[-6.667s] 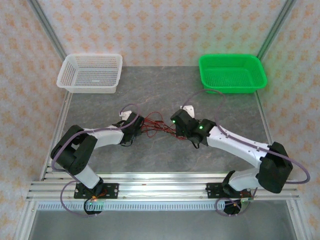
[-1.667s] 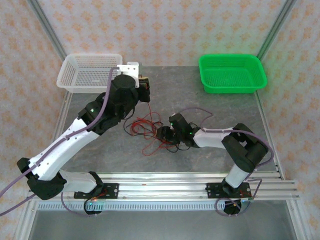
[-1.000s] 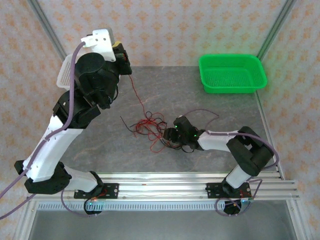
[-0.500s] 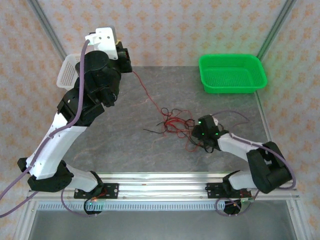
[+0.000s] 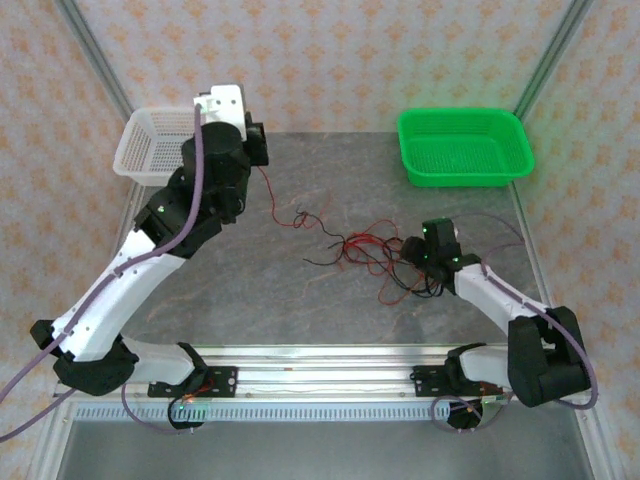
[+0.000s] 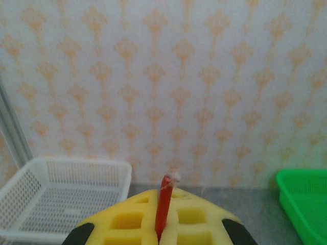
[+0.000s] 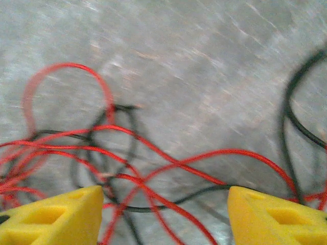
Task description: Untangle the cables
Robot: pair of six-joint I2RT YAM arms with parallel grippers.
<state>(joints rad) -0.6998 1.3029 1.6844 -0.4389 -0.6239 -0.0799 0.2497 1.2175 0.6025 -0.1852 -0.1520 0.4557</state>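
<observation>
The cables (image 5: pixel 368 255) lie as a loose snarl of thin red and black strands right of the table's middle. My left gripper (image 5: pixel 262 146) is raised at the back left, its yellow fingers (image 6: pixel 127 220) shut on one red cable (image 6: pixel 164 203). That strand (image 5: pixel 277 205) hangs slack down to the table left of the snarl. My right gripper (image 5: pixel 416 252) sits low at the snarl's right edge. In the right wrist view its fingers (image 7: pixel 56 215) stand wide apart, with red and black cables (image 7: pixel 168 168) crossing the gap (image 7: pixel 163 209) untouched.
A white basket (image 5: pixel 150 165) stands at the back left, just behind the left gripper. A green basket (image 5: pixel 465 175) stands at the back right. The grey table (image 5: pixel 250 290) ends at the metal rail in front of the arm bases.
The left gripper has gone up and back with its red cable. The right gripper slid right, opened wider, and the snarl shifted right.
</observation>
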